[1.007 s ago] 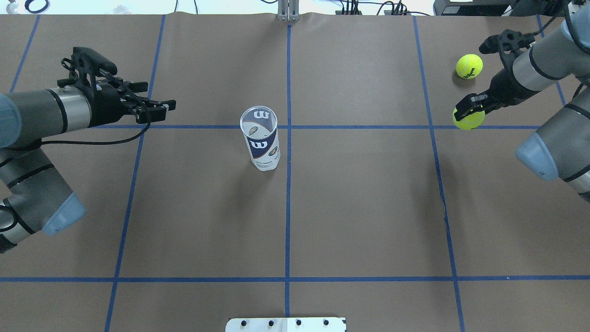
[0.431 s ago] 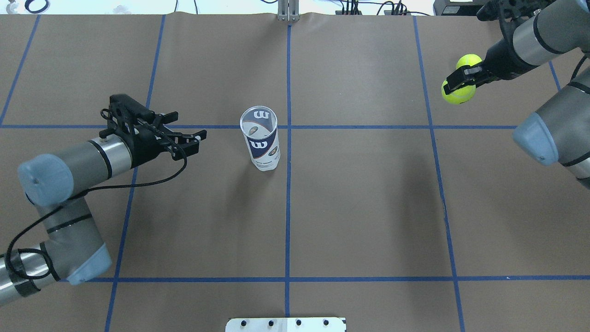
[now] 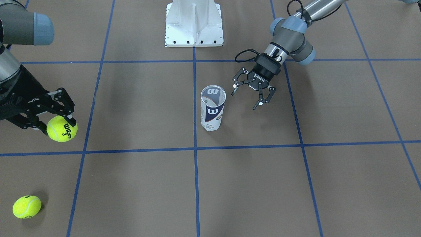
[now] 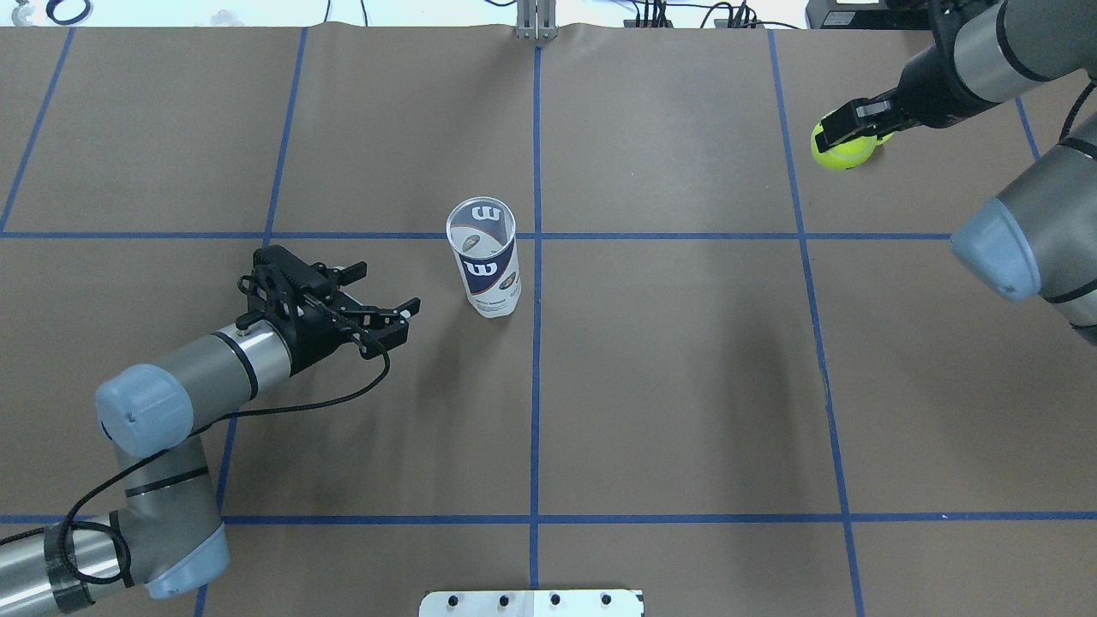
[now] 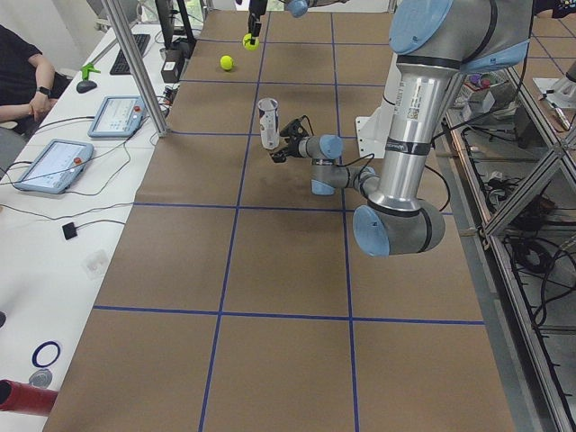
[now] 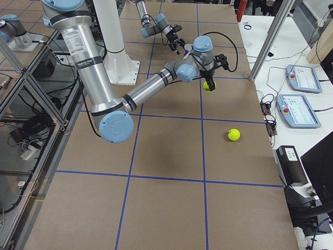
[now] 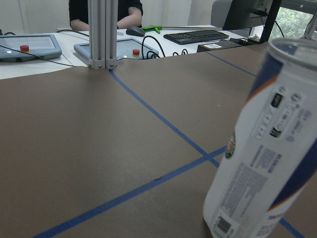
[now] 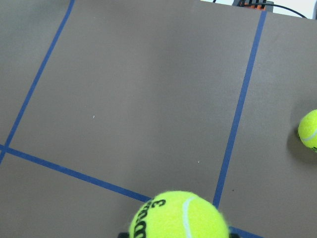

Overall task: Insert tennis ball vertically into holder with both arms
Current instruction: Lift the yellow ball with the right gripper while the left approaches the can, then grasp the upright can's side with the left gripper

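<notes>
Left fingers [image 4: 396, 310] gape wide beside the upright holder [image 4: 490, 266] (not touching); right fingers [image 3: 65, 103] clamp a tennis ball [image 3: 62, 128]

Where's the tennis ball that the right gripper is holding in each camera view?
Front-facing: held tennis ball at left edge, mid-height.
Overhead: ball top right.
Exterior left: ball top, left of centre.
Exterior right: ball upper centre.
Left wrist: not in view.
Right wrist: ball bottom centre.
Landmark: the upright tennis-ball can, mid-table.
</notes>
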Robot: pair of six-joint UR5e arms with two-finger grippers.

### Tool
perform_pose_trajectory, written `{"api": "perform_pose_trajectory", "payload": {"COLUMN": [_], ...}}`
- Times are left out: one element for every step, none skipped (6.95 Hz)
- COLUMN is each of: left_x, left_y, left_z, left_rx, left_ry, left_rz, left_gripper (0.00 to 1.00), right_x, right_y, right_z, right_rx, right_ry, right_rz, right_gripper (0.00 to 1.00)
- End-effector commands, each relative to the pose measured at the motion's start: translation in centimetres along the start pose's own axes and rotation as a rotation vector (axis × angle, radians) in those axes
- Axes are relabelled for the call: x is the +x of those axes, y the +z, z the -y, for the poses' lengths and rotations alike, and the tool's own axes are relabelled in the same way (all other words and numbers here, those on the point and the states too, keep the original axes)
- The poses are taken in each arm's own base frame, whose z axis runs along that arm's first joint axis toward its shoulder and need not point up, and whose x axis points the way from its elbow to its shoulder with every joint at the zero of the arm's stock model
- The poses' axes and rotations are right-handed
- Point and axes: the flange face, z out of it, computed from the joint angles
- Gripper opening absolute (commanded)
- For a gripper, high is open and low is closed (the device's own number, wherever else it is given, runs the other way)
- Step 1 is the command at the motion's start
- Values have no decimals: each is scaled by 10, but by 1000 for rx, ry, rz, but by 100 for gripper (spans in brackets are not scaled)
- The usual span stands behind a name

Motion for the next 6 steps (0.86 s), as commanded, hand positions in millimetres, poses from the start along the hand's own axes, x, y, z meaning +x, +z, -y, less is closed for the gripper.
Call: {"api": "perform_pose_trajectory", "payload": {"left_x": [46, 56, 55, 53, 53, 57], "left_y": [27, 36, 38, 39, 40, 42], "left_z": [1, 2, 0, -2, -1, 5], "left_rx": [30, 31, 27, 25, 31, 45], "left_ry": [44, 44, 48, 78, 86, 83], "left_rz": [-16, -21, -17, -13, -6, -1], "left_gripper": [98, 98, 98, 98, 98, 98], "right_x": [-16, -20, -21, -25, -31, -33], "right_y": [-7, -7, -6, -8, -11, -10], "right_z": [13, 14, 14, 17, 18, 17], "right_rx": [31, 33, 30, 37, 43, 42], "right_ry": [22, 23, 21, 15, 8, 19], "right_rz": [8, 10, 11, 15, 23, 25], "right_gripper": [0, 0, 0, 0, 0, 0]}}
